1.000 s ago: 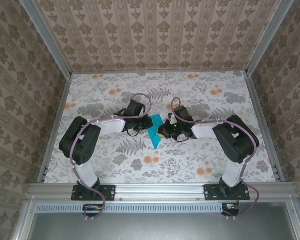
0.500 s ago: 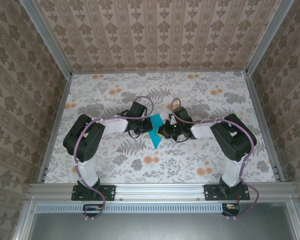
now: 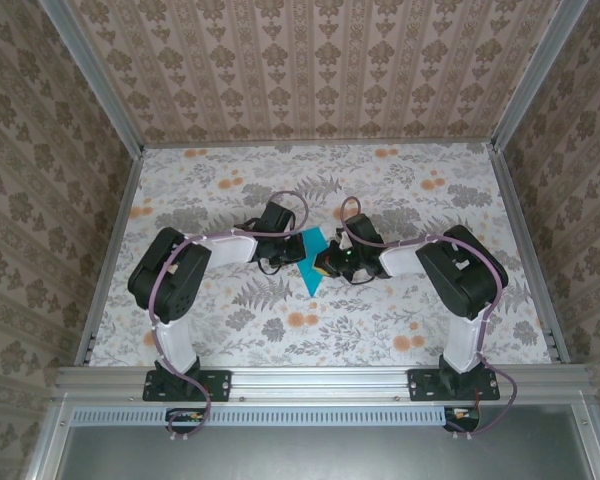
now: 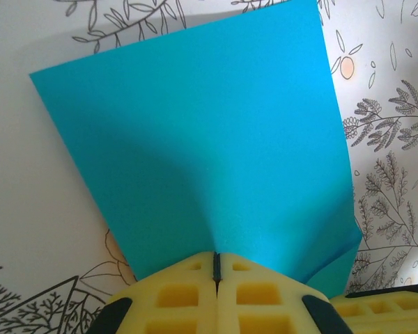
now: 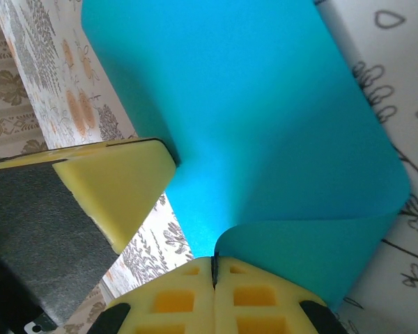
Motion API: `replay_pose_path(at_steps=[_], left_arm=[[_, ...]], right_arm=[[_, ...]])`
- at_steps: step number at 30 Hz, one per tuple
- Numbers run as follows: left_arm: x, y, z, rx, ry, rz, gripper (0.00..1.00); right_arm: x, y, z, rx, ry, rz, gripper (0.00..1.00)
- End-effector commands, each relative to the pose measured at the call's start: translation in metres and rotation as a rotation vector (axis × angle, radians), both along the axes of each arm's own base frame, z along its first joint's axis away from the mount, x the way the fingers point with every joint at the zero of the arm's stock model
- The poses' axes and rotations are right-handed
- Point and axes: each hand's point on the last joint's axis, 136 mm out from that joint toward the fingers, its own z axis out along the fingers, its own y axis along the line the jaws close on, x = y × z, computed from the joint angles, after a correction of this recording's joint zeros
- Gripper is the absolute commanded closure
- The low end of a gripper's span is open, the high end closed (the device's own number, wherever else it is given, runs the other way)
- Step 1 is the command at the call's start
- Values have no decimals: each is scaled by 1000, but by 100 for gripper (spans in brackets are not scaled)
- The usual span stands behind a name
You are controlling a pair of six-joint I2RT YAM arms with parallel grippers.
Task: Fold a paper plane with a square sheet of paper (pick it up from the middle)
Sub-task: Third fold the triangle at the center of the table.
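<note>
The square sheet of paper (image 3: 309, 262) is plain teal-blue and unmarked. It sits near the middle of the table (image 3: 410, 190), between the two wrists. From above it reads as a narrow shape that tapers to a point toward the near edge.

In the left wrist view, the sheet (image 4: 195, 139) spreads out mostly flat over the floral cloth, its far edges straight and its corners crisp. A soft ridge rises in it toward the left gripper (image 4: 214, 268), whose yellow pads are pressed together on the paper's near edge. The sheet's lower right corner bends downward beside the pads.

In the right wrist view, the paper (image 5: 251, 118) bows upward and its near part rolls over in a smooth curl with no sharp crease. The right gripper (image 5: 213, 270) has its pads squeezed tight on that curled edge. A yellow finger (image 5: 118, 188) of the other arm touches the sheet's left side.

Open patterned tabletop lies on every side of the paper. The far wall (image 3: 320, 70) and the metal side rails (image 3: 115, 250) stand well apart from it. The two forearms reach in from left and right, and the near rail (image 3: 320, 378) runs along the bottom behind the bases
</note>
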Motion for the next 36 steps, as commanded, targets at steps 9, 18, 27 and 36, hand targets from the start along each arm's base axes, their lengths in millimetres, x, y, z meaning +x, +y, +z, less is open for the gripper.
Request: replay_pose_path(at_steps=[9,18,27,36], left_arm=[[-9,2,-16,49,42,-31,99],[-10,1,-15,47,43,-35,99],[-10,1,-15,47,45,-37,99],[-11,0,-16,42,47,-40,99]], right_arm=[[6,12,3,26,-21,47,98],[3,10,-1,-3,-24,75,98],[1,6,-7,-40,-21,89,98],[0,8,-9,-35,-20,107,97]])
